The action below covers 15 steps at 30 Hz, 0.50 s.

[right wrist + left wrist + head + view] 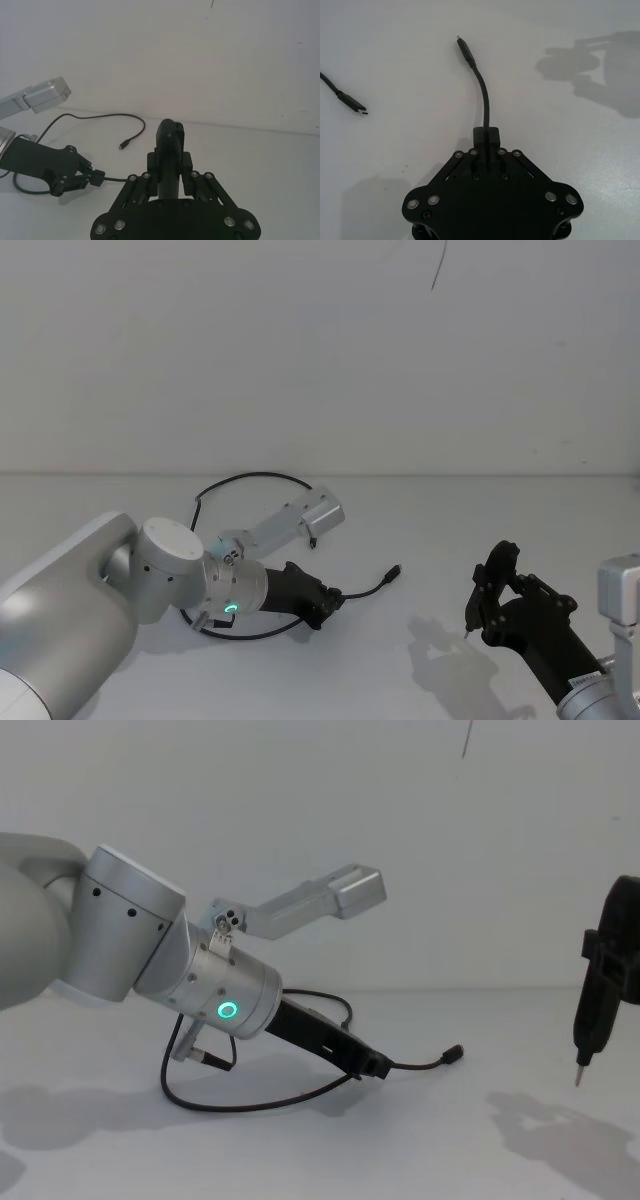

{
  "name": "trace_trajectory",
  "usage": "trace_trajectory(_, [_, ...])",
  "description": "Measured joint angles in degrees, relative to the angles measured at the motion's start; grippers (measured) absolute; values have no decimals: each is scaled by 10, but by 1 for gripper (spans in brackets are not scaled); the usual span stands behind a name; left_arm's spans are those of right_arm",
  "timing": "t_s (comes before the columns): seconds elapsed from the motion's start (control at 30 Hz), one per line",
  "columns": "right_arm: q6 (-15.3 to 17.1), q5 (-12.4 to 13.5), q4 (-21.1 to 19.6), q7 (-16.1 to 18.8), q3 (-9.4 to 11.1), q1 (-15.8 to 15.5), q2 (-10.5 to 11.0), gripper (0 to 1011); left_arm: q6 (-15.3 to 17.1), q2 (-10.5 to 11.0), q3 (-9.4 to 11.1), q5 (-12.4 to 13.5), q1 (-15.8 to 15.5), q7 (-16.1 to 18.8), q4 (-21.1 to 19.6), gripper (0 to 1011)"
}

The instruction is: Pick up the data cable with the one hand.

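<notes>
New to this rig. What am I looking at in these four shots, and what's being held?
It is a two-armed robot at a white table. One picture comes from its head looking down, one from its chest looking across, and one from a camera on each wrist. A thin black data cable lies looped on the table. The left gripper, with the green ring on its wrist, is closed on the cable near one plug. The right gripper hangs above the table on the right, holding a black tool with a thin metal tip.

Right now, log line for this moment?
left gripper shut on data cable near one plug | rest lying on table | right gripper holding black tool, still
</notes>
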Motion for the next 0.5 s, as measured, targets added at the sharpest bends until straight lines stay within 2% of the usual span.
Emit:
trace_trajectory(0.3, [-4, 5, -2, 16, 3, 3, 3, 263, -31, 9, 3, 5, 2, -19, -12, 41])
trace_trajectory(0.5, [-9, 22, -7, 40, 9, 6, 7, 263, -72, 25, 6, 11, 6, -40, -31, 41])
